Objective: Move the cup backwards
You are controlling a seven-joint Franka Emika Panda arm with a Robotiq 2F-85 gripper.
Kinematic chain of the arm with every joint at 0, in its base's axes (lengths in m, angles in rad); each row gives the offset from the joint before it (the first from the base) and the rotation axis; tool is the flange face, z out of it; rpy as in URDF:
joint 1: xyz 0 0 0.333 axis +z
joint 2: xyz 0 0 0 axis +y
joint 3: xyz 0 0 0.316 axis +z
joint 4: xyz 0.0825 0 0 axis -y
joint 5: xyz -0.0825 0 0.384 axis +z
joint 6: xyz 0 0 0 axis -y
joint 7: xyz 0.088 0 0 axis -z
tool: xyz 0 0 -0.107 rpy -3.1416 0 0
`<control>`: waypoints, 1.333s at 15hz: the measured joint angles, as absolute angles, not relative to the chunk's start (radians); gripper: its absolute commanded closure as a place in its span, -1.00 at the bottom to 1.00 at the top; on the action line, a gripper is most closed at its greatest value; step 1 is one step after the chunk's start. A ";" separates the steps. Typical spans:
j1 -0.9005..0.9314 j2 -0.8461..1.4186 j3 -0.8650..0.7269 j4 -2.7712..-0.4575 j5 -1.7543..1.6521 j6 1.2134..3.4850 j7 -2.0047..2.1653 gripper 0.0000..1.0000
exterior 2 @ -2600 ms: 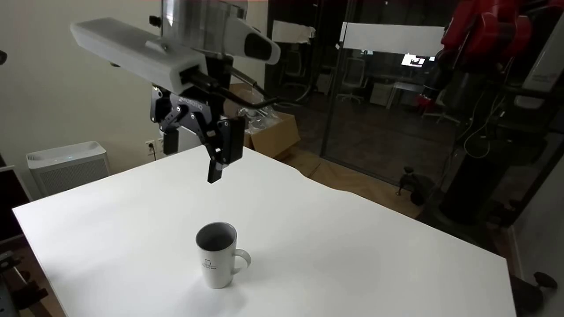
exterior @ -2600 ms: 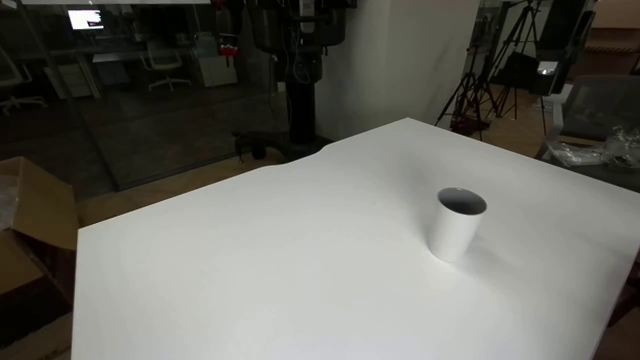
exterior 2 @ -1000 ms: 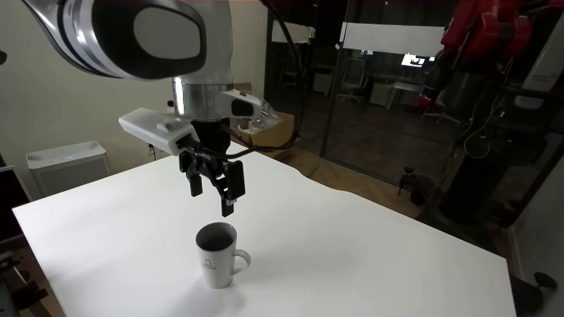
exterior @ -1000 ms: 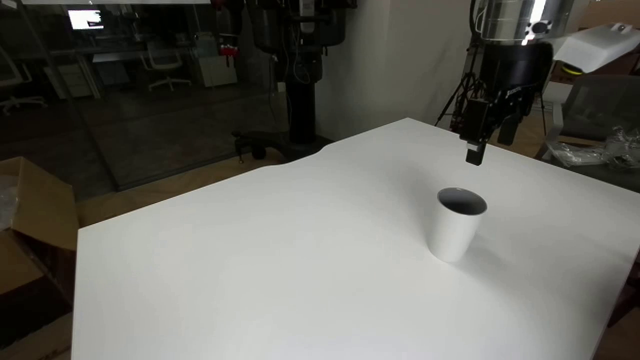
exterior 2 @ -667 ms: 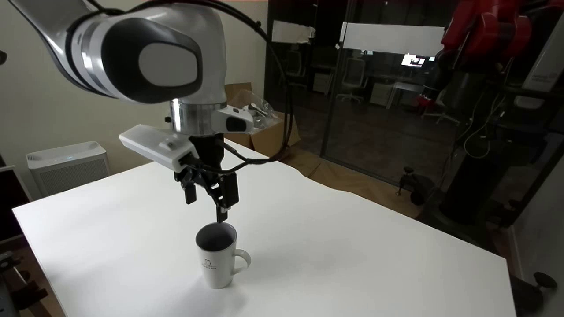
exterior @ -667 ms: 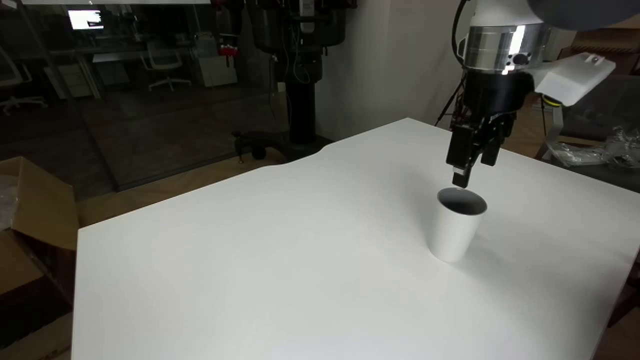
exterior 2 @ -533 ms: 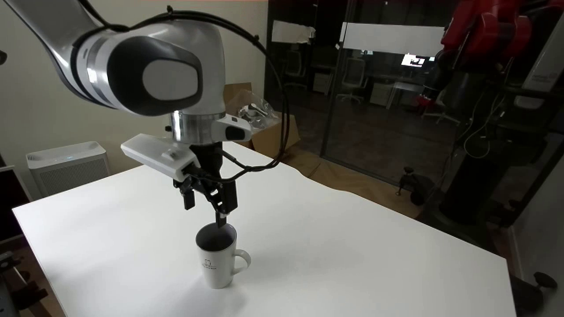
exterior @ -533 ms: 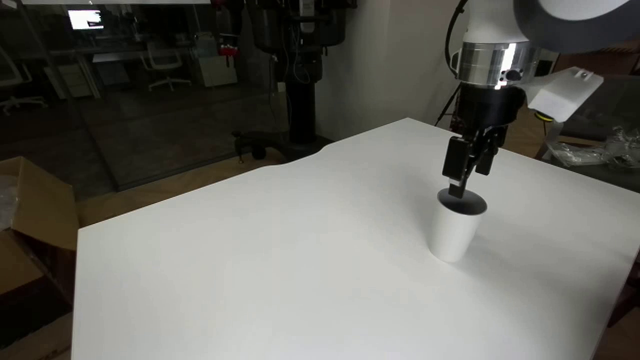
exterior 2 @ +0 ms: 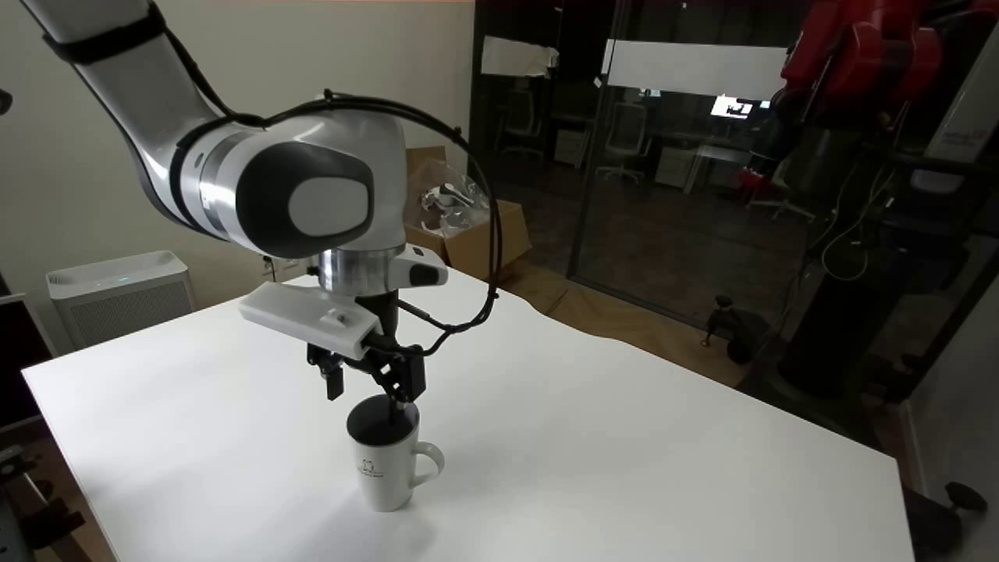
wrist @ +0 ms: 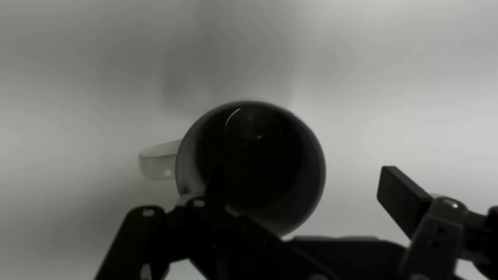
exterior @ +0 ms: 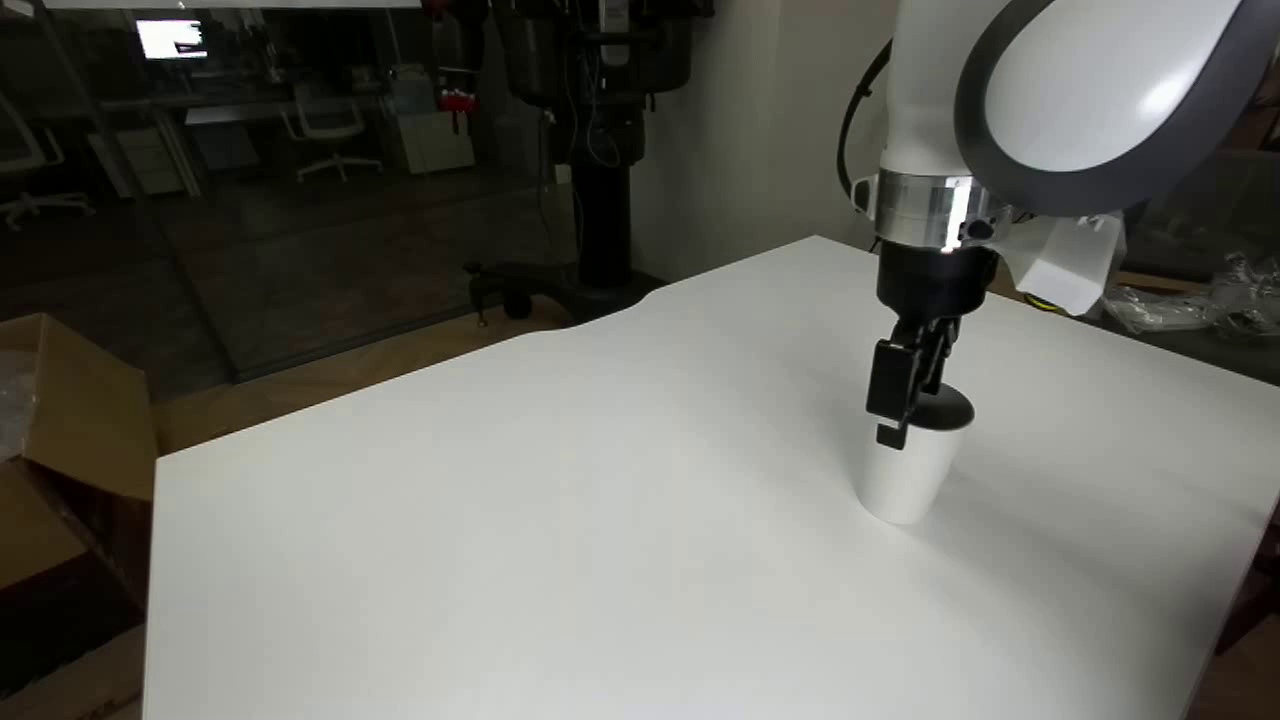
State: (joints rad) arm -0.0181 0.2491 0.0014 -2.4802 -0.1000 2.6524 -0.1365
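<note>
A white cup stands upright on the white table in both exterior views [exterior: 905, 490] [exterior 2: 382, 480]. It has a dark grey inside, a small print and a handle, which is hidden in an exterior view. My gripper [exterior: 912, 412] is open at the cup's rim; it also shows in an exterior view [exterior 2: 364, 402]. In the wrist view, one finger of the gripper [wrist: 303, 175] overlaps the cup's [wrist: 264, 155] rim and mouth on the handle side. The other finger is apart from the cup, over the table. I cannot tell whether the first finger touches the rim.
The white table [exterior: 500, 560] has a wavy edge toward a dark glass wall. A cardboard box [exterior: 95, 410] stands on the floor beyond the table; it also shows in an exterior view [exterior 2: 488, 234]. A white appliance [exterior 2: 125, 293] stands by the wall.
My gripper has come down from high above the table to the cup's rim, and one finger now overlaps the mouth. It stays open. The cup has not moved.
</note>
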 measured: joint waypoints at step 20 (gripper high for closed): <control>0.004 0.351 0.003 -2.394 -0.145 2.662 -0.174 0.95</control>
State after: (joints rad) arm 0.0038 0.3507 0.0035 -2.3941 -0.1446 2.6621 -0.1742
